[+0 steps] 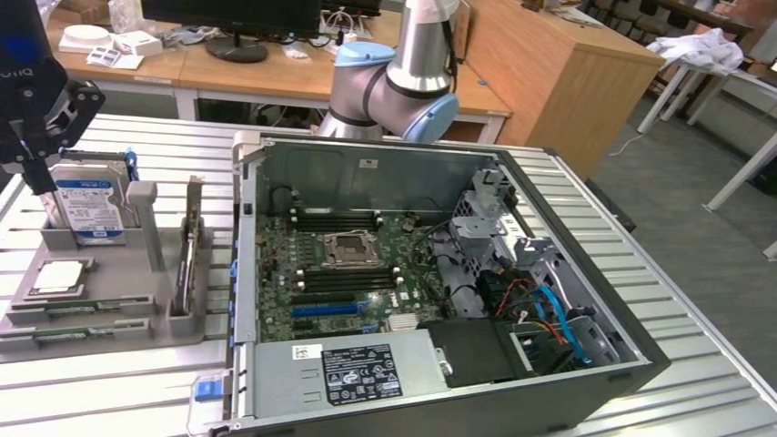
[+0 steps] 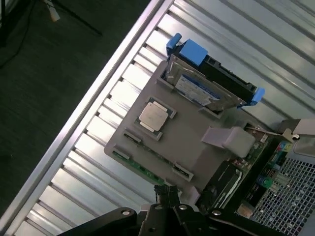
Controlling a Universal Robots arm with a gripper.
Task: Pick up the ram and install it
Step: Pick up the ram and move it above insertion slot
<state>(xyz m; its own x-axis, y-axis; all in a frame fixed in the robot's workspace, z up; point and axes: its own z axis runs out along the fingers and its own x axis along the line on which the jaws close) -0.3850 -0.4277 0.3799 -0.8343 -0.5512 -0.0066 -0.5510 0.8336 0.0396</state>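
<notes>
- A robot arm with a silver tube and pale blue joint caps stands behind the far wall of an open computer case on a ribbed metal bench.
- Its dark gripper hangs above a gray parts tray at the bench's edge on the exterior view's left. The fingers are pressed together with nothing clamped between them.
- The ram, a slim green stick, lies in a holder along the tray's long outer edge. This is the edge farthest from the hard drive, and the ram is clear of the gripper.
- From the wrist view, the closed fingertips sit over that same edge of the tray, above the ram and apart from it.
- A hard drive in a blue-handled caddy stands upright at the tray's opposite end.
- A processor lies flat on the tray between the hard drive and the ram.
- A dark card stands on edge along the tray's side nearest the case.
- The case lies on its side at the middle of the bench with the motherboard facing up. Rows of black memory slots flank the central socket.
- A power supply with a black label fills the case's near corner.
</notes>
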